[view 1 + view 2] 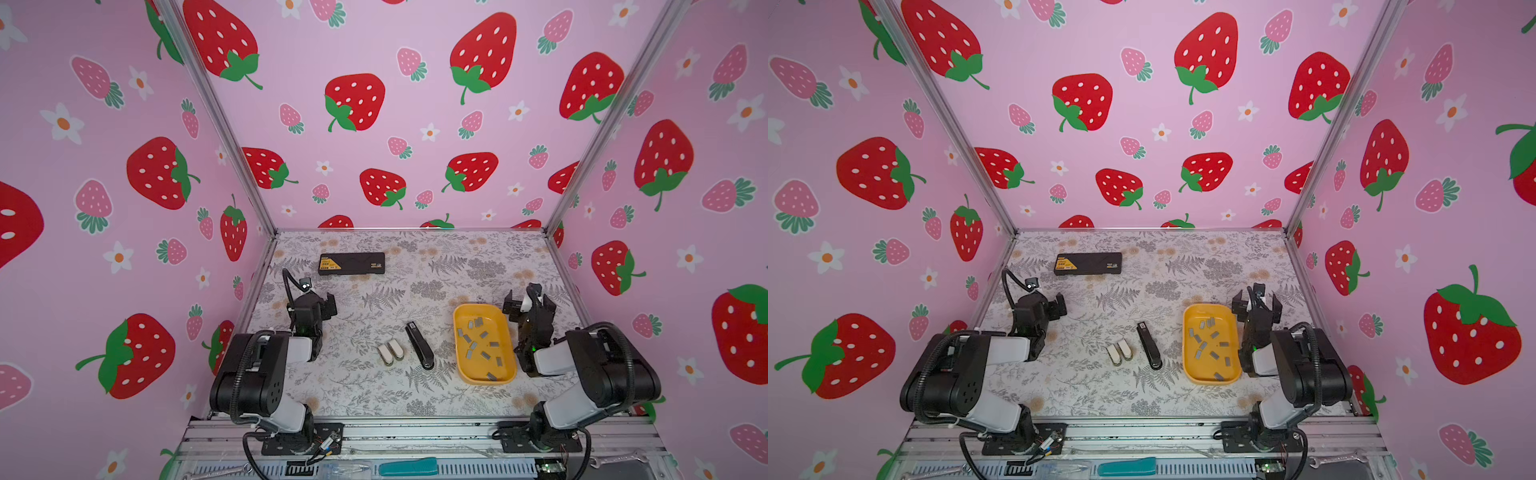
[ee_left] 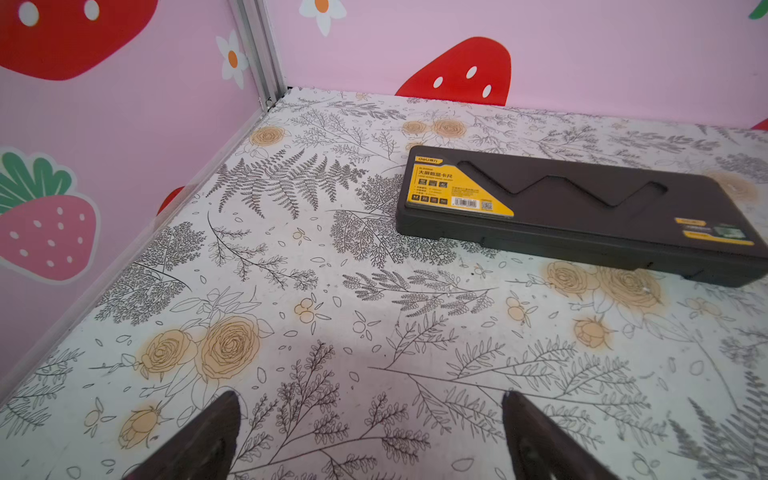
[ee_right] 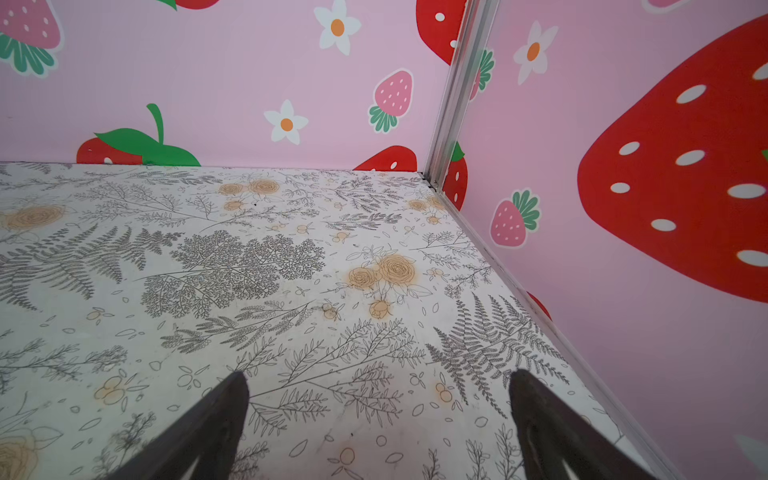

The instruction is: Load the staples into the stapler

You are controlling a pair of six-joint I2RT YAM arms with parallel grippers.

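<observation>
Several small grey staples [image 1: 484, 333] [image 1: 1214, 334] lie scattered in a yellow tray [image 1: 455, 332] [image 1: 1185, 332] right of centre. A black stapler [image 1: 419, 345] [image 1: 1149, 345] lies shut on the table just left of the tray, and two small white staplers [image 1: 390, 351] [image 1: 1120, 351] lie side by side left of it. My left gripper [image 1: 319, 302] [image 1: 1047, 303] [image 2: 370, 415] hovers open and empty at the left, well behind the staplers. At the tray's far right corner my right gripper [image 1: 528, 303] [image 1: 1257, 305] [image 3: 379, 386] is also open and holds nothing.
A flat black case with a yellow label [image 1: 351, 263] [image 1: 1088, 263] [image 2: 582, 208] lies at the back left, ahead of the left gripper. Pink strawberry walls close in the table on three sides. A teal-handled tool [image 1: 407, 467] lies on the metal rail in front.
</observation>
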